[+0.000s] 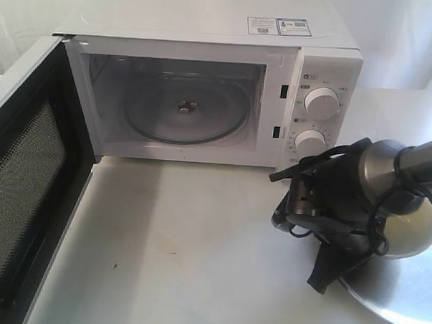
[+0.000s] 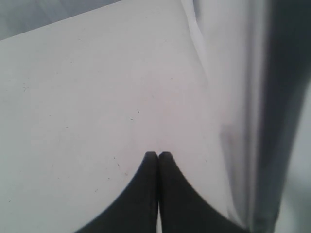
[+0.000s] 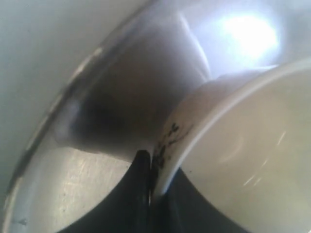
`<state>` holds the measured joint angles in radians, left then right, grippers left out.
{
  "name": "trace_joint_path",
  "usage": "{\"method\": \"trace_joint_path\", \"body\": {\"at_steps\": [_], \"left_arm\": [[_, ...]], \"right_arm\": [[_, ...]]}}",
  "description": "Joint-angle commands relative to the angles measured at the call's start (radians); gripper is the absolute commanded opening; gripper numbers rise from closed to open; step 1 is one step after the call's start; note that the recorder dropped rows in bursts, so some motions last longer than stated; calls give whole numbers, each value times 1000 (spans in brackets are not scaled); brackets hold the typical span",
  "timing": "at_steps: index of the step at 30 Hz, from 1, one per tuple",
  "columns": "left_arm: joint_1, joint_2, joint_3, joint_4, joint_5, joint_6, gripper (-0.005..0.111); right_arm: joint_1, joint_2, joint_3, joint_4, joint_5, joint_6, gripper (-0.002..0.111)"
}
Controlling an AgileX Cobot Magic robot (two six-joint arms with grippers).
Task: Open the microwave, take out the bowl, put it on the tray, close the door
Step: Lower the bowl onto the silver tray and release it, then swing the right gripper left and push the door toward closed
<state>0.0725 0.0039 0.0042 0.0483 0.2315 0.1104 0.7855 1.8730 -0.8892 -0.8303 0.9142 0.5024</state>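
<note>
The bowl is out of the microwave and sits at the near right of the scene, over the far part of the tray. Your right gripper holds it by the rim. In the right wrist view one dark finger presses the bowl's patterned outer side and the other lies on its inner side, so the jaws are clamped on the wall. The bowl is tilted there, with the shiny tray floor just beneath it. You cannot tell whether its base touches the metal.

The microwave stands at the far side of the table. Its door is swung wide open to the left, with the mesh inner face turned toward the cavity. The glass turntable shows inside. The two dials are on the panel at the right.

Your left gripper appears only in its own wrist view. Its fingertips are pressed together with nothing between them, above the bare table surface.
</note>
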Motion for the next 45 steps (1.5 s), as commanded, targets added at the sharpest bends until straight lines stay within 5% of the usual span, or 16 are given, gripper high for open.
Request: {"method": "trace_joint_path", "body": {"at_steps": [1,9,17,20,22,26,29,33,37,42,45], "left_arm": [[-4,-4,-4,-4,0,-2,0],[-4,-4,-4,-4,0,-2,0],[-4,-4,-4,-4,0,-2,0],[-4,-4,-4,-4,0,-2,0],[-4,-4,-4,-4,0,-2,0],[-4,-4,-4,-4,0,-2,0],[-4,-4,-4,-4,0,-2,0],[-4,-4,-4,-4,0,-2,0],[-4,-4,-4,-4,0,-2,0],[-4,-4,-4,-4,0,-2,0],[-4,-4,-4,-4,0,-2,0]], "right_arm": [[26,-6,3,-51,-18,-5,12],[87,-40,-42,-79,143,61,72],[256,-159,-211,-94,153,84,75],[328,-214,-272,-94,3,117,75],[356,-246,-296,-96,-256,155,75],[358,-230,-338,-254,-1004,134,46],[371,-167,-467,-313,-1238,-70,3],[394,-42,-723,-54,-1151,-128,0],[400,98,-890,-10,-1163,-128,0],[461,292,-1018,-158,-1222,-285,0],[516,375,-1052,-348,-1105,-426,0]]}}
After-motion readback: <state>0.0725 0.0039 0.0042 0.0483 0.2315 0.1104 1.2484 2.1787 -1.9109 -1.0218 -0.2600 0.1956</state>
